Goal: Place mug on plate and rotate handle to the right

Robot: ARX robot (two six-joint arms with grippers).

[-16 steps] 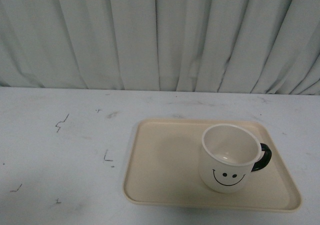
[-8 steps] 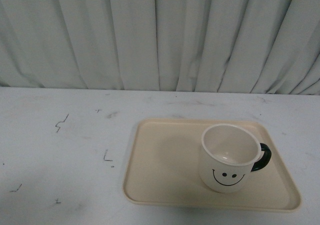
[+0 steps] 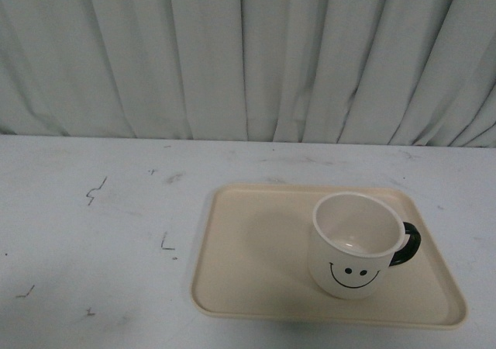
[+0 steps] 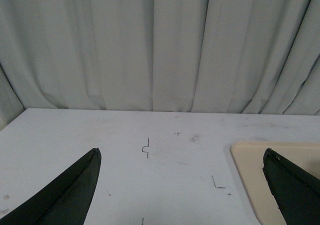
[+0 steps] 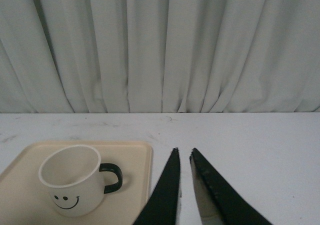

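The mug stands upright on the plate, toward its right half, handle pointing right; the job looks done. The remaining risk, I judge, is a returning arm clipping the handle and turning or tipping the mug. It is cream-white, smiley facing the robot, handle glossy dark. Right end effector nearly pressed together beside the plate; left end effector spread wide, empty, over the worktop.
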